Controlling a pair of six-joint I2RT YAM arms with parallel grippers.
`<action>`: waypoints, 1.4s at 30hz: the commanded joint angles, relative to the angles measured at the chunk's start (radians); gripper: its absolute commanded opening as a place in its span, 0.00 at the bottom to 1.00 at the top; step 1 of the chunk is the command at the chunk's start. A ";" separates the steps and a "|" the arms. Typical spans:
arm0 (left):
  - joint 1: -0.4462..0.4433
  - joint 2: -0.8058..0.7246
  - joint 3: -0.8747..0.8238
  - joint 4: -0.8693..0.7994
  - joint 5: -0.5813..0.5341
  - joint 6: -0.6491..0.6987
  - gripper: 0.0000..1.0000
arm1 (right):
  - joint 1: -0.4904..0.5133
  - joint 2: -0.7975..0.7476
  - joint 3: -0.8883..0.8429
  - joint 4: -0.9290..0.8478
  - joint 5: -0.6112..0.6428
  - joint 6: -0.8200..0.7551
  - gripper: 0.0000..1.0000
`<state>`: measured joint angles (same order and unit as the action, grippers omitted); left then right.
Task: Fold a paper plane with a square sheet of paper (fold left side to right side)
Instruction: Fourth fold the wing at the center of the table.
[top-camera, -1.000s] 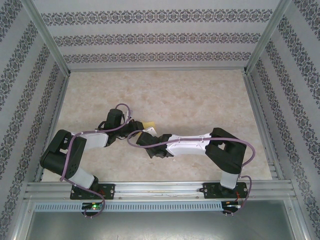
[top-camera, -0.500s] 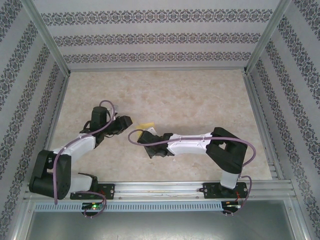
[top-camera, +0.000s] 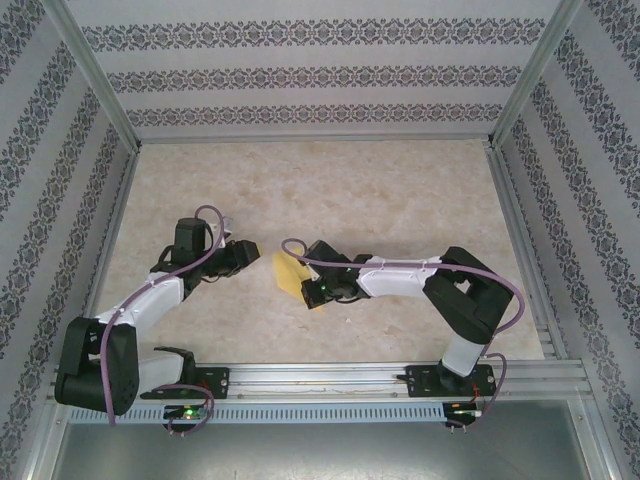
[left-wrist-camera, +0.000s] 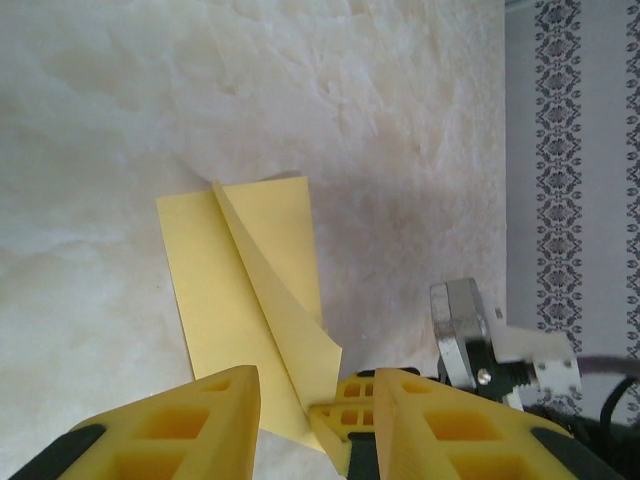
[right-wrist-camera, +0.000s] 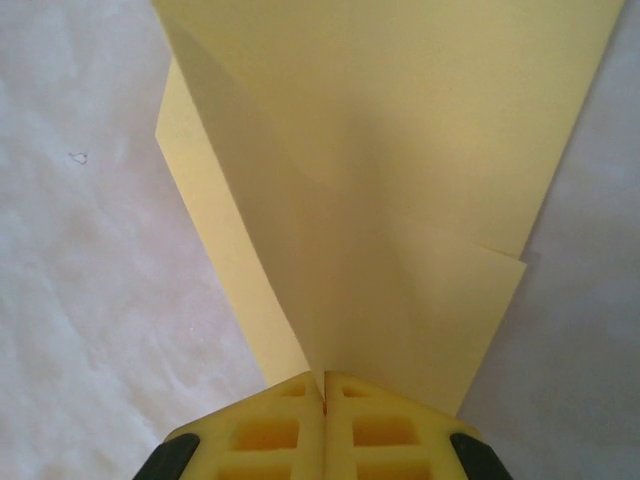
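The marbled desk (top-camera: 400, 190) spreads wide, and the left arm (top-camera: 150, 295) and right arm (top-camera: 400, 278) both reach in toward its middle. Between them lies the sheet of paper (top-camera: 285, 270): yellow, folded, one flap raised off the flat layer. The right fingers (right-wrist-camera: 270, 430) are pressed together, clamped on the sheet's corner. The left fingers (left-wrist-camera: 190, 420) stand apart, holding nothing, just beside the sheet.

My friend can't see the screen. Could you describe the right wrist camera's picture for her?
The right tool, shut tight, pinches the point of a folded yellow paper that spreads wide toward the top of the picture. A pale marbled table lies beneath.
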<state>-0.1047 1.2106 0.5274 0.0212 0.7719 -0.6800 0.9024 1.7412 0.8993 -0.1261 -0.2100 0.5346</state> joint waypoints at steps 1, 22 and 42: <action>-0.005 -0.015 -0.019 -0.031 0.042 0.037 0.35 | -0.026 -0.035 -0.038 0.101 -0.143 0.020 0.00; -0.179 0.116 -0.026 0.118 -0.044 -0.053 0.44 | -0.132 0.021 -0.123 0.298 -0.379 0.096 0.00; -0.262 0.292 0.047 0.182 -0.118 -0.077 0.46 | -0.133 0.034 -0.137 0.319 -0.384 0.102 0.00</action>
<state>-0.3538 1.4841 0.5476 0.1520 0.6674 -0.7410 0.7742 1.7588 0.7780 0.1719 -0.5709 0.6304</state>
